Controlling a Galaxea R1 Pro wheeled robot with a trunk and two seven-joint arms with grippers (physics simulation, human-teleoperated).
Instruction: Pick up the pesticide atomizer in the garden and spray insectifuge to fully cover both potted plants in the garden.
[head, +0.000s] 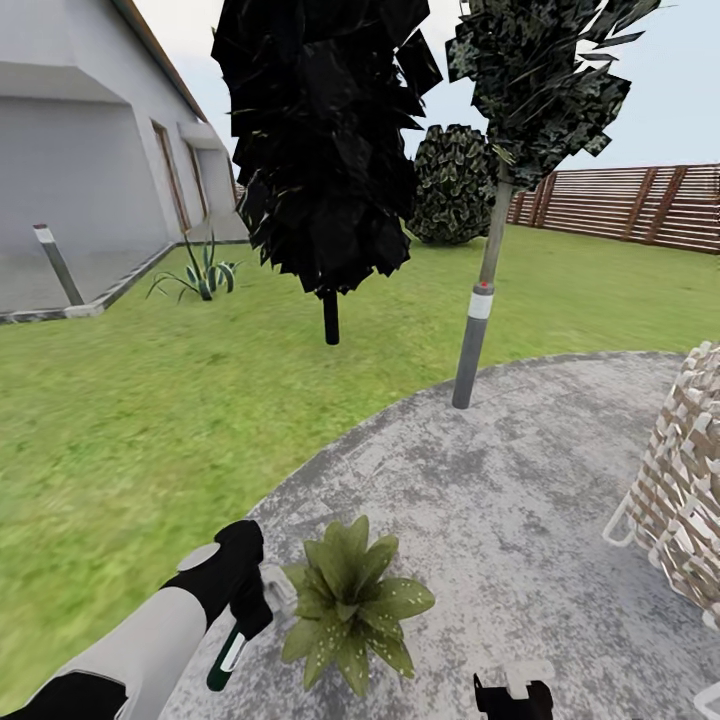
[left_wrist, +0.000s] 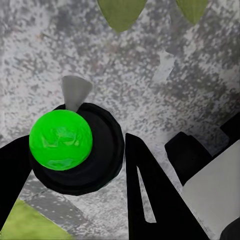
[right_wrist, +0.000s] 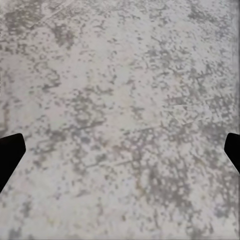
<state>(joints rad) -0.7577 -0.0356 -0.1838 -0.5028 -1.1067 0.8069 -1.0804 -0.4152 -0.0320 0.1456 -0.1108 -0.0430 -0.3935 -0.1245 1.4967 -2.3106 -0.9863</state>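
My left gripper (head: 250, 608) is shut on the pesticide atomizer (head: 227, 658), a slim dark green bottle with a white band that hangs down from the fingers. In the left wrist view the atomizer (left_wrist: 60, 140) appears end-on as a bright green round part in a black ring, with black fingers (left_wrist: 145, 195) on both sides. Right beside it on the grey patio stands a potted plant (head: 350, 603), a low rosette of speckled green leaves whose tips (left_wrist: 122, 12) reach into the left wrist view. Its pot is hidden under the leaves. My right gripper (head: 512, 697) hangs open over bare paving (right_wrist: 120, 120).
A grey bollard lamp (head: 472, 340) stands at the patio's far edge. A pale wicker chair (head: 685, 500) is at the right. On the lawn are a dark tree (head: 330, 318), a spiky plant (head: 205, 275) and another bollard (head: 58, 265) near the house. A slat fence (head: 640, 205) runs along the back.
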